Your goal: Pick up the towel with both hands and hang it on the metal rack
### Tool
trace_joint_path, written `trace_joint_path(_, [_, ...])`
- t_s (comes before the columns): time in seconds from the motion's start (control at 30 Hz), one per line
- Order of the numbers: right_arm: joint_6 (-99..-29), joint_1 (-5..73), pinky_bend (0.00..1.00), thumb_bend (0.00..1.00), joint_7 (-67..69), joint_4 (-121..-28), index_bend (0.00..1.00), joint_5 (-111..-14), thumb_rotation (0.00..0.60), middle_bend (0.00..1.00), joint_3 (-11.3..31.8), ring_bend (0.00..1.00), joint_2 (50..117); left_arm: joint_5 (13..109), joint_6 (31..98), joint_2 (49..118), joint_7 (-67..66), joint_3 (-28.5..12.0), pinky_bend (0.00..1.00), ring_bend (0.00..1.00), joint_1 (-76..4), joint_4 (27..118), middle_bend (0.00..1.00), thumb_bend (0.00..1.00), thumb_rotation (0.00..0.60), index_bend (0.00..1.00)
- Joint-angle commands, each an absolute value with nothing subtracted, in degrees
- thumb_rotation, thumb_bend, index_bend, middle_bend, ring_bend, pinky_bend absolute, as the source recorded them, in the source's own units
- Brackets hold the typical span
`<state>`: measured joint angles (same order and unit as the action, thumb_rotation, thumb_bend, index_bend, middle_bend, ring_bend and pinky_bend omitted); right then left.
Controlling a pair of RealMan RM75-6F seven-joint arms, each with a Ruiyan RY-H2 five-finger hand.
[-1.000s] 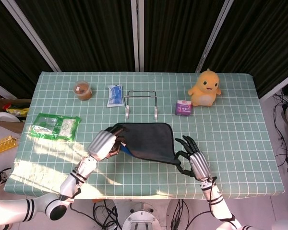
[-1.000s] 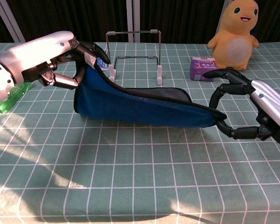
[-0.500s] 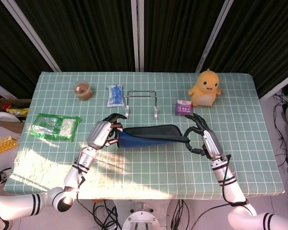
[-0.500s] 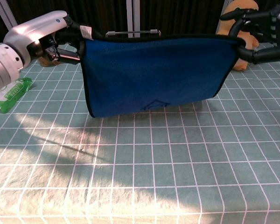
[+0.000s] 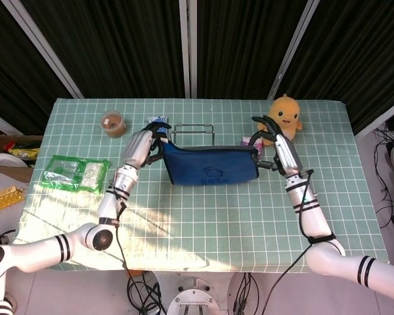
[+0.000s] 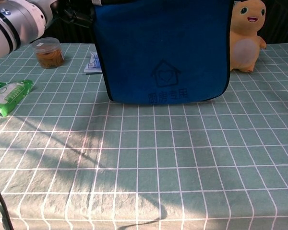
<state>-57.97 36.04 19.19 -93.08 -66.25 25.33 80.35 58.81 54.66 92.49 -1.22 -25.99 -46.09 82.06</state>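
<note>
The blue towel (image 5: 210, 167) with a dark hem and a printed house mark hangs stretched flat in the air, filling the upper middle of the chest view (image 6: 165, 52). My left hand (image 5: 144, 143) pinches its upper left corner and my right hand (image 5: 276, 146) pinches its upper right corner. The metal rack (image 5: 193, 130) stands just behind the towel's top edge in the head view; the towel hides its feet. In the chest view the rack is wholly hidden by the towel, and only my left forearm (image 6: 14, 24) shows at the top left.
A yellow plush toy (image 5: 285, 118) sits behind my right hand, with a small purple box (image 5: 248, 142) beside it. A white and blue packet (image 5: 155, 122) and a lidded jar (image 5: 112, 123) lie back left. A green packet (image 5: 73, 173) rests at the left.
Both hands have lifted the towel higher and carried it back toward the rack. The towel now hangs full length, its printed mark facing the chest camera.
</note>
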Motion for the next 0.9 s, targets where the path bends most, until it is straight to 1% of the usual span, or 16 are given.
trace_joint_path(0.03, [-53.4,40.6,0.00,0.55,17.8,-88.8,1.00,-61.8,0.600,0.16,27.8,0.00,81.4,55.6,52.6,91.6,-2.7,-28.0,0.30,0.17,-48.6,79.0,0.25,0.63,0.600,0.79])
trace_joint_path(0.17, [-49.6,44.5,0.00,0.55,17.9,-83.9,1.00,-58.3,0.600,0.16,29.1,0.00,83.8,51.8,51.0,91.0,-3.4,-29.5,0.30,0.17,-50.3,75.9,0.25,0.63,0.600,0.79])
trace_joint_path(0.4, [-44.7,51.3,0.00,0.55,17.2,-73.4,1.00,-52.9,0.600,0.16,31.4,0.00,88.2,46.6,49.1,90.5,-4.1,-30.2,0.30,0.17,-52.1,71.7,0.25,0.63,0.600,0.80])
trace_joint_path(0.63, [-42.6,56.8,0.00,0.55,15.5,-65.8,1.00,-48.9,0.600,0.16,33.6,0.00,90.8,44.1,47.0,90.9,-3.9,-30.5,0.30,0.17,-54.6,67.9,0.25,0.63,0.600,0.80])
trace_joint_path(0.9, [-41.0,62.6,0.00,0.55,13.5,-56.1,1.00,-44.5,0.600,0.16,35.1,0.00,95.2,38.3,43.6,92.4,-5.0,-31.5,0.30,0.18,-58.7,60.7,0.27,0.63,0.600,0.81])
